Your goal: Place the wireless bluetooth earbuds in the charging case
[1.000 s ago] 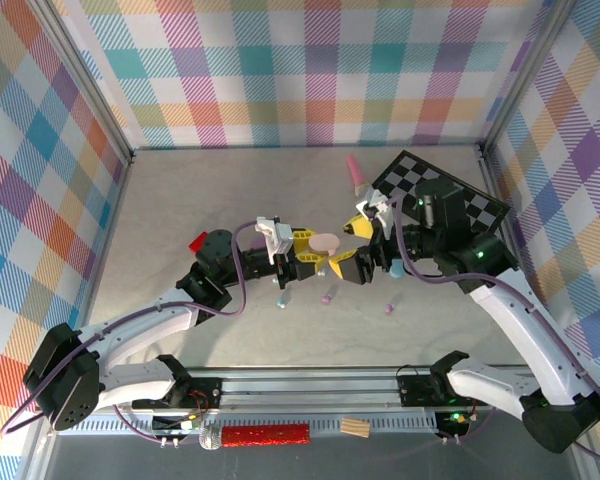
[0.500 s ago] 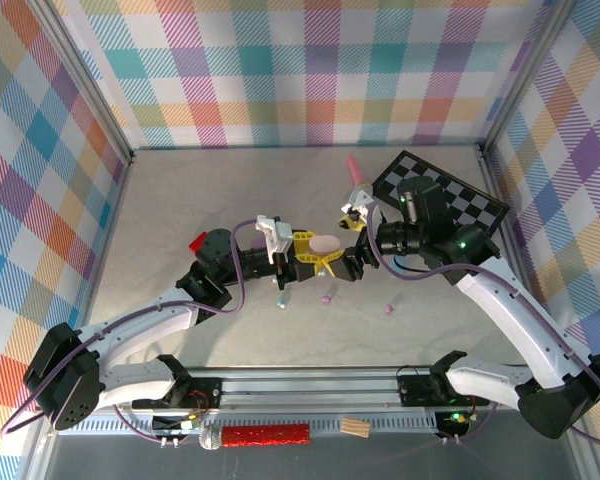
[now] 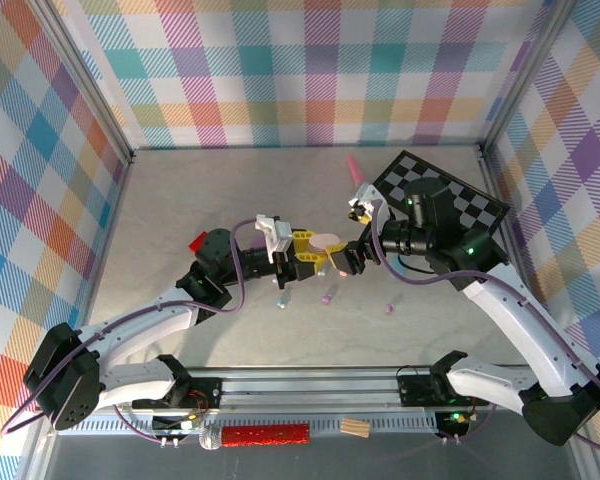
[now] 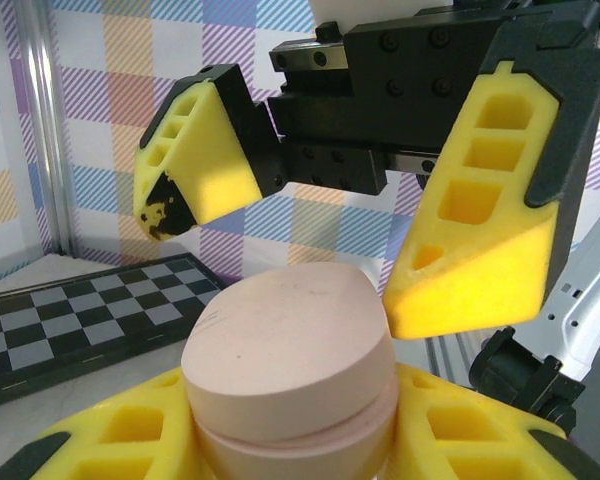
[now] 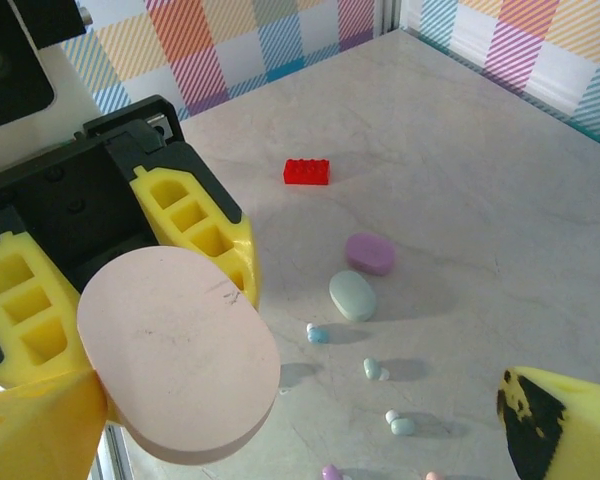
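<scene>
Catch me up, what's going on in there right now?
The left gripper is shut on a closed pink case, held up off the table. The right gripper is wide open and faces it, fingers spread to either side. Several earbuds lie loose below, near a purple case and a mint case.

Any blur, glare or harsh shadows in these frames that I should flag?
Top external: even light, no glare or hard shadows. Left wrist: the pink case is close and in focus, with no glare on its lid. Right wrist: the table is in focus, with soft shadows beside the earbuds and purple case.
</scene>
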`<action>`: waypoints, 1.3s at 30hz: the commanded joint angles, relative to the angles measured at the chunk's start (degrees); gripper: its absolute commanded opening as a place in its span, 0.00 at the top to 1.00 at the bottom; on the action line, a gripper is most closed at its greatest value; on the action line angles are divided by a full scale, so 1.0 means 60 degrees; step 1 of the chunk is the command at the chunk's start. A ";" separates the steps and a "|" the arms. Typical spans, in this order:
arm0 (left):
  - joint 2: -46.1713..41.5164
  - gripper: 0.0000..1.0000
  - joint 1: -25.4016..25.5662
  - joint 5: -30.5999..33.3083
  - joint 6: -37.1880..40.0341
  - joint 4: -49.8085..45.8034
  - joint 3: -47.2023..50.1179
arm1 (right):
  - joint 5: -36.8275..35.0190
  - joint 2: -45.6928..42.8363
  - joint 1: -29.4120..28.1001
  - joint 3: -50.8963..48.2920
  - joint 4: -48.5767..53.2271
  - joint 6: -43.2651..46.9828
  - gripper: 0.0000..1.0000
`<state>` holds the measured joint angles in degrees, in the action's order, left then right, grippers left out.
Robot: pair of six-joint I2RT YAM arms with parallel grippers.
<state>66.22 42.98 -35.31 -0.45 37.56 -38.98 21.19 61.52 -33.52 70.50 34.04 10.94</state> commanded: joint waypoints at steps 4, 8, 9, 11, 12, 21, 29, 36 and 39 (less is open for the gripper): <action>-0.0232 0.69 0.0076 -0.0814 0.0083 0.0504 0.0108 | -0.0880 0.0001 0.0142 0.0145 -0.0853 -0.0482 0.03; -0.0195 0.69 0.0083 -0.0885 0.0044 0.0562 0.0154 | -0.0632 0.0016 0.0345 0.0086 -0.1022 -0.0664 0.09; -0.0206 0.69 0.0081 -0.0922 0.0018 0.0573 0.0154 | -0.0551 0.0028 0.0369 0.0100 -0.1025 -0.0687 0.11; -0.0238 0.69 0.0079 -0.0955 0.0016 0.0544 0.0140 | -0.0230 0.0052 0.0415 0.0115 -0.0994 -0.0661 0.16; -0.0253 0.69 0.0078 -0.0977 0.0027 0.0537 0.0127 | -0.0074 0.0060 0.0430 0.0127 -0.0971 -0.0614 0.18; -0.0238 0.69 0.0077 -0.1254 -0.0028 0.0445 -0.0007 | 0.1205 0.0366 0.0474 0.0373 -0.0299 -0.0026 0.29; -0.0239 0.69 0.0087 -0.1486 -0.0118 0.0488 -0.0043 | 0.2145 0.0713 0.0488 0.0483 0.0137 0.0379 0.45; -0.0123 0.69 0.0087 -0.1922 -0.0288 0.0493 -0.0183 | 0.2725 0.0807 0.0489 0.0516 0.0315 0.0774 0.72; -0.0093 0.69 0.0087 -0.1924 -0.0284 0.0506 -0.0226 | 0.2833 0.0767 0.0489 0.0535 0.0387 0.1043 0.93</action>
<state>66.19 43.00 -43.33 -2.13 37.63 -38.35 36.25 66.06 -31.07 71.77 35.57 14.68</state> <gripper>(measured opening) 0.356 0.120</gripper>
